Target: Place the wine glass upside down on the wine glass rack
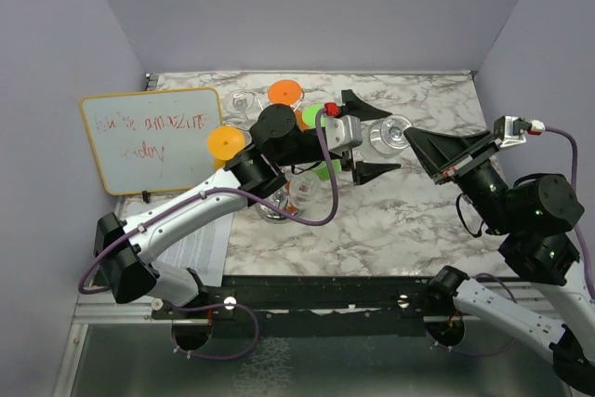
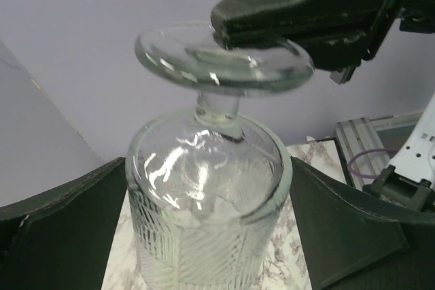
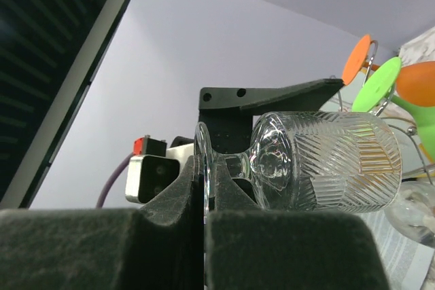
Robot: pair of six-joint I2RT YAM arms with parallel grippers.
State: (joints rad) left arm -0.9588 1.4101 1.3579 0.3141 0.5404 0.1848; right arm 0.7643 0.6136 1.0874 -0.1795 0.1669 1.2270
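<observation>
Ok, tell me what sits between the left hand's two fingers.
The clear ribbed wine glass: its bowl stands between the left hand's spread black fingers, shown in the left wrist view. The right hand pinches its foot.

We count two robot arms, one left [image 1: 186, 216] and one right [image 1: 525, 211]. Each has one end effector, so two: left [image 1: 394, 138] and right [image 3: 204, 236]. We see one wine glass [image 3: 319, 161] between them and one more clear glass [image 1: 244, 102] at the back. There are three round coloured discs that we can be sure of: two orange [image 1: 285, 93] [image 1: 226, 142] and one green [image 1: 311, 116]. There is one wine glass rack [image 1: 274, 212], mostly hidden, one whiteboard [image 1: 153, 137], one sheet of paper [image 1: 200, 248] and one tabletop [image 1: 418, 220].
</observation>
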